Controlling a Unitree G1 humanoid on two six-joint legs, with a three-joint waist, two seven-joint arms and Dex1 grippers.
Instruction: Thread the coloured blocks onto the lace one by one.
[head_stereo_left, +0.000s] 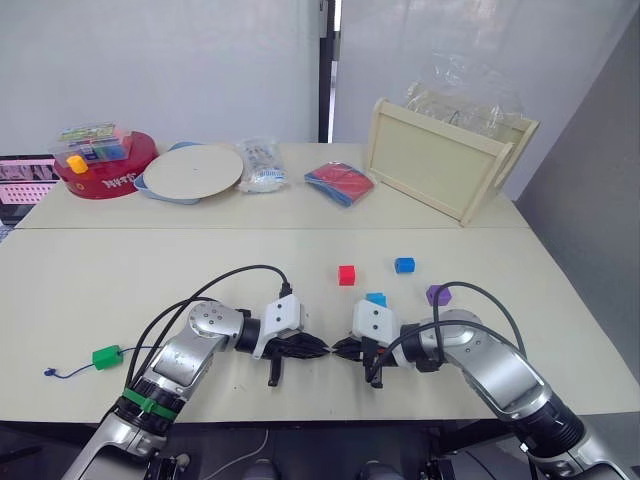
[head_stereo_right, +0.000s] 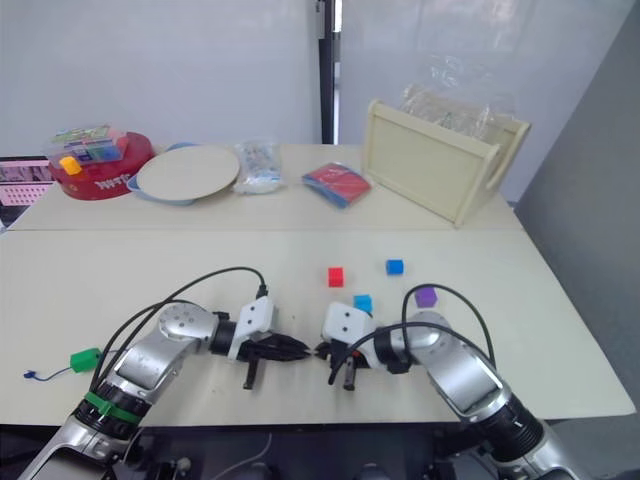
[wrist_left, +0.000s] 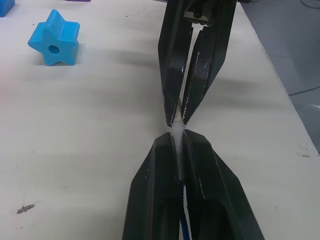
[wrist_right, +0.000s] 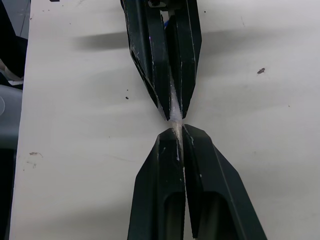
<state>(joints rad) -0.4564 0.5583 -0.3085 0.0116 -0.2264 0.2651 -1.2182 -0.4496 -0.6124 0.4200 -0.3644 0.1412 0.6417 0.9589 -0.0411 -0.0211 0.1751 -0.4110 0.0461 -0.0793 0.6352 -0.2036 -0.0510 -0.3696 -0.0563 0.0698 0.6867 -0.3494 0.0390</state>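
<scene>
From the head camera, the two arms meet tip to tip over the near part of the pale worktop (head_stereo_left: 120, 270). The left gripper (head_stereo_left: 318, 348) and the right gripper (head_stereo_left: 340, 349) point at each other, almost touching. The green block (head_stereo_left: 106, 356) lies at the near left, with the lace (head_stereo_left: 70, 368) passing through it; the knotted end of the cord lies just left of this block. The red block (head_stereo_left: 346, 275), the dark blue block (head_stereo_left: 404, 265), the light blue block (head_stereo_left: 376, 299) and the purple block (head_stereo_left: 438, 295) lie loose, a little beyond the grippers and to the right. On the far part of the worktop stand a red round tub (head_stereo_left: 105, 168), a round plate (head_stereo_left: 194, 171), a clear bag (head_stereo_left: 262, 165), a red and blue packet (head_stereo_left: 338, 183) and a wooden tray (head_stereo_left: 450, 155) standing on its side.

In the left wrist view, the left gripper (wrist_left: 178, 141) is closed narrow on the lace (wrist_left: 183, 227), and the pale stiff tip (wrist_left: 176, 131) comes out between its fingers. The right gripper (wrist_left: 180, 119) comes from the opposite side and pinches the same tip. The light blue block (wrist_left: 54, 39), shaped like a star with a hole, lies on the worktop apart from them.

In the right wrist view, the right gripper (wrist_right: 178, 131) is closed on the pale tip (wrist_right: 173, 102), and the left gripper (wrist_right: 173, 117) facing it holds the same tip.
</scene>
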